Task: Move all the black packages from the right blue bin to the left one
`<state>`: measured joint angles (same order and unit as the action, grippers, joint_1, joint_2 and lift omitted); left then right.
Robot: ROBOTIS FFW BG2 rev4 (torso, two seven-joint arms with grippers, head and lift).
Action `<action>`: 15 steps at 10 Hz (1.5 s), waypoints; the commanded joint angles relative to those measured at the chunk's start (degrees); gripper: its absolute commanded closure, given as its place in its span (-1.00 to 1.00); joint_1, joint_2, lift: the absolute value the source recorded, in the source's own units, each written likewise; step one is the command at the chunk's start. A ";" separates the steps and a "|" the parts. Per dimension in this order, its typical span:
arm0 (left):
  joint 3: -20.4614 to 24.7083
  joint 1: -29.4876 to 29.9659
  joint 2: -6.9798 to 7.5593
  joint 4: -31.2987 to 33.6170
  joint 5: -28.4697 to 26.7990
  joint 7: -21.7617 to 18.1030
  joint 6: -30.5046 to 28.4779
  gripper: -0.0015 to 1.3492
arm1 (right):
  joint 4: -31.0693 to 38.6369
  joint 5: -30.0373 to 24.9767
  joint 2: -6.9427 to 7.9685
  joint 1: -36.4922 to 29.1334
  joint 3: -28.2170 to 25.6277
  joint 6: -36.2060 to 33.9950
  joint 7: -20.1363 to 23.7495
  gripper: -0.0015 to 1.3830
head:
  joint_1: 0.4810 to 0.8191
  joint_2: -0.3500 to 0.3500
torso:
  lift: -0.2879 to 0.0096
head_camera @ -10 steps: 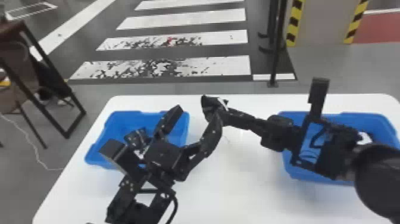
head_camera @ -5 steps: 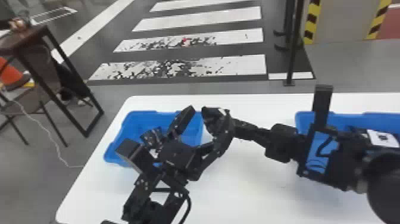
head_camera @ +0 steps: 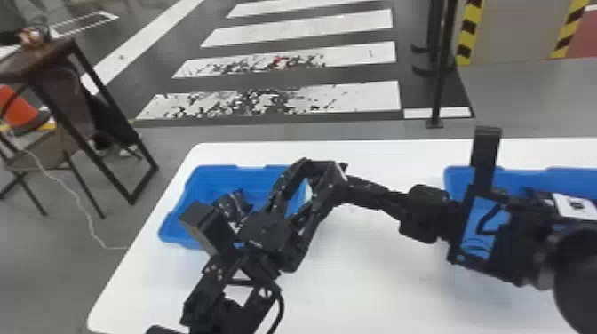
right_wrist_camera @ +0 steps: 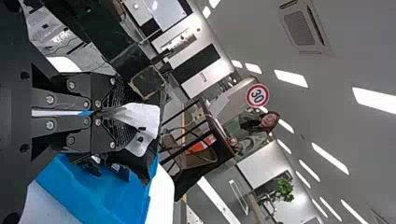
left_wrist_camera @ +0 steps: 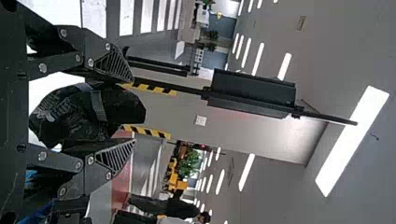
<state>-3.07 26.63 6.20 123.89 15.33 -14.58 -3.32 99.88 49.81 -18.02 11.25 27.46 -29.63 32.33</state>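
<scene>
Compared with a second ago, the head view has swung toward the robot's left, and the long white table [head_camera: 364,275] and both bins sit farther right in it. The left gripper [head_camera: 322,166], black with two flat fingers, has drawn them closer together – though they are spread, one on each side of a black plastic package with a white label [right_wrist_camera: 142,121]. The right gripper [head_camera: 364,190], also black, has its fingers pressed together, pinching that package; its arm has moved leftward relative to the shallow blue plastic right bin [head_camera: 453,177]. The two grippers meet over the table's left part, near the shallow blue plastic left bin [head_camera: 177,226]. A dark, crumpled package [head_camera: 233,206] lies in the left bin. Another black package, white-labelled [head_camera: 573,206], lies in the right bin, partly behind the right arm.
</scene>
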 commanded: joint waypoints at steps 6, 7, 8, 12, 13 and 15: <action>0.78 1.50 -0.04 5.13 -3.34 2.01 -4.27 0.80 | -0.67 -0.10 0.01 0.01 0.07 1.37 0.02 0.66 | 0.27 0.80 | -0.01; 1.47 1.07 -0.13 4.99 -3.91 2.71 -2.86 0.80 | -1.37 0.24 0.01 0.01 0.07 2.07 0.02 0.49 | 0.27 0.80 | -0.01; 2.15 -0.47 -0.13 2.04 -7.33 4.30 0.80 0.80 | -2.78 1.61 0.09 -0.13 0.07 2.91 0.02 0.49 | 0.27 0.79 | -0.01; 9.24 -13.69 -1.10 -17.79 -23.45 7.37 8.25 0.80 | -2.92 3.67 0.09 -2.95 -3.70 4.74 0.02 0.49 | 0.26 0.91 | -0.01; 11.52 -16.93 -1.45 -26.23 -27.79 7.99 15.56 0.80 | -2.92 3.67 0.01 -3.23 -4.50 4.74 0.10 0.49 | 0.23 0.93 | -0.01; 12.67 -16.08 -2.06 -32.56 -21.62 8.43 22.03 -0.59 | -2.78 0.81 -0.17 -4.07 -7.58 4.74 0.10 -0.09 | 0.23 0.98 | -0.01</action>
<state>9.48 9.98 4.32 92.22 -8.12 -6.13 17.55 96.97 51.78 -18.09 7.51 21.08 -24.89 32.46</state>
